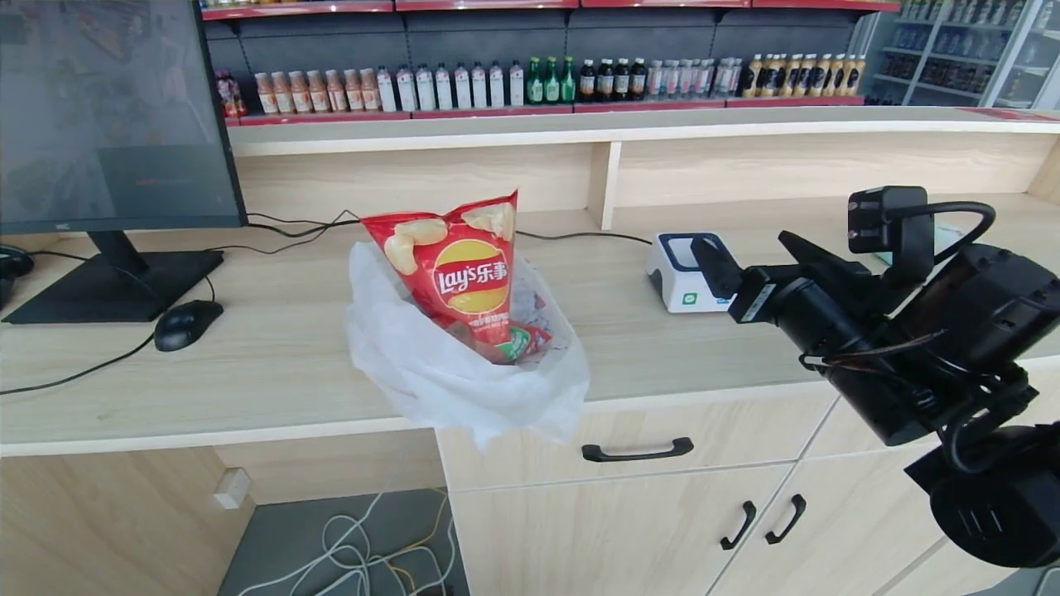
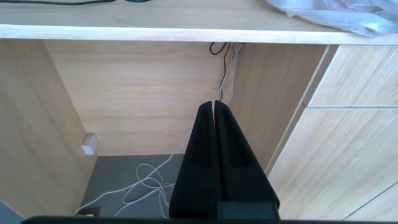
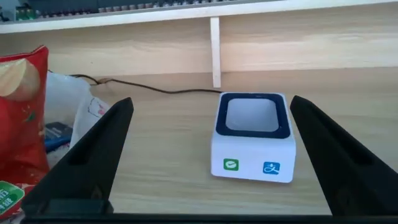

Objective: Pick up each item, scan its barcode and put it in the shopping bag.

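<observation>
Right gripper [image 1: 740, 240], fingers spread and empty, faces the scanner [image 1: 675, 281]; the shopping bag [image 1: 414, 364] (chips [image 1: 468, 273] standing inside) lies at nine o'clock. Left gripper [image 2: 214, 112] is closed on nothing.

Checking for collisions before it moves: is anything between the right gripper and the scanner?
Nothing visible does. The open right gripper faces the scanner across bare counter; the chip bag in the shopping bag stands off to the robot's left.

The left gripper [image 2: 215, 104] has its fingers pressed together and points into the open recess under the counter [image 2: 124, 31]. White cables [image 2: 146, 183] lie on the grey floor [image 2: 118, 171]. The shopping bag [image 2: 336, 15] hangs over the counter edge above the drawer fronts [image 2: 354, 74].
</observation>
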### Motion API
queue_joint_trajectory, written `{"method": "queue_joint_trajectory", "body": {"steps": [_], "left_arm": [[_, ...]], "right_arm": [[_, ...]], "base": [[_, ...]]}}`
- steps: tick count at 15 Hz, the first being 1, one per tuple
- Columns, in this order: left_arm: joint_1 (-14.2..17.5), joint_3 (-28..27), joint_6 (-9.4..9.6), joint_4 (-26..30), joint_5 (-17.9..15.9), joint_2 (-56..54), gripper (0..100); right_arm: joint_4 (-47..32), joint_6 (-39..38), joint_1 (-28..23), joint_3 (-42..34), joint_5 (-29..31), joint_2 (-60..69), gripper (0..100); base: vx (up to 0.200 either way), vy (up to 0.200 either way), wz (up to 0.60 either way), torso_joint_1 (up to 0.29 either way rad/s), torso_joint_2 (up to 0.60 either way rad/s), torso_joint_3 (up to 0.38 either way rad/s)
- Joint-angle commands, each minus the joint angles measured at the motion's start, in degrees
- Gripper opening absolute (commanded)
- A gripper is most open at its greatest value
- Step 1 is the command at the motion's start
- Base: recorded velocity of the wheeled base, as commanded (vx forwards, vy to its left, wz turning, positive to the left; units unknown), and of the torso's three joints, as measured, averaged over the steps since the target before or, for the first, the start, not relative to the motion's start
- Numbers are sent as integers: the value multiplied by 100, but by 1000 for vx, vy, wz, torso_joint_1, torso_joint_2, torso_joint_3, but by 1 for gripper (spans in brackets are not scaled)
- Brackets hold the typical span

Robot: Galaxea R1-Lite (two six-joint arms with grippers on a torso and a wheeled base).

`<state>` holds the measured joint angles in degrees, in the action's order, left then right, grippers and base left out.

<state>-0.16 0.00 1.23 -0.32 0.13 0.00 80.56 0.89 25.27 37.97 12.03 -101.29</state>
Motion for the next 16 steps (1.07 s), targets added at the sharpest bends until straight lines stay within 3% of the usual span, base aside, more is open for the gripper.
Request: {"method": "queue_joint_trajectory", "body": {"steps": [1, 5, 7, 9, 12, 14, 16], "left_arm": [[7, 0, 0, -3, -5, 0, 0], [7, 0, 0, -3, 4, 0, 0], [7, 0, 0, -3, 4, 0, 0], [7, 0, 0, -3, 4, 0, 0], [7, 0, 0, -3, 4, 0, 0], [7, 0, 0, -3, 4, 0, 0], [7, 0, 0, -3, 4, 0, 0]], "right_arm": [[4, 52, 74, -18, -43, 110, 100], [-31, 324, 505, 8, -166, 672, 100], [-40, 447, 531, 421, -421, 716, 100], [-57, 465, 426, 307, -808, 786, 100], [-84, 764, 514, 386, -931, 655, 100], [-348, 421, 567, 799, -878, 602, 100], [-84, 131, 655, 1054, -931, 400, 100]], "base": [[0, 0, 0, 0, 0, 0], [0, 0, 0, 0, 0, 0], [0, 0, 0, 0, 0, 0], [0, 0, 0, 0, 0, 0], [0, 0, 0, 0, 0, 0], [0, 0, 0, 0, 0, 0], [0, 0, 0, 0, 0, 0]]}}
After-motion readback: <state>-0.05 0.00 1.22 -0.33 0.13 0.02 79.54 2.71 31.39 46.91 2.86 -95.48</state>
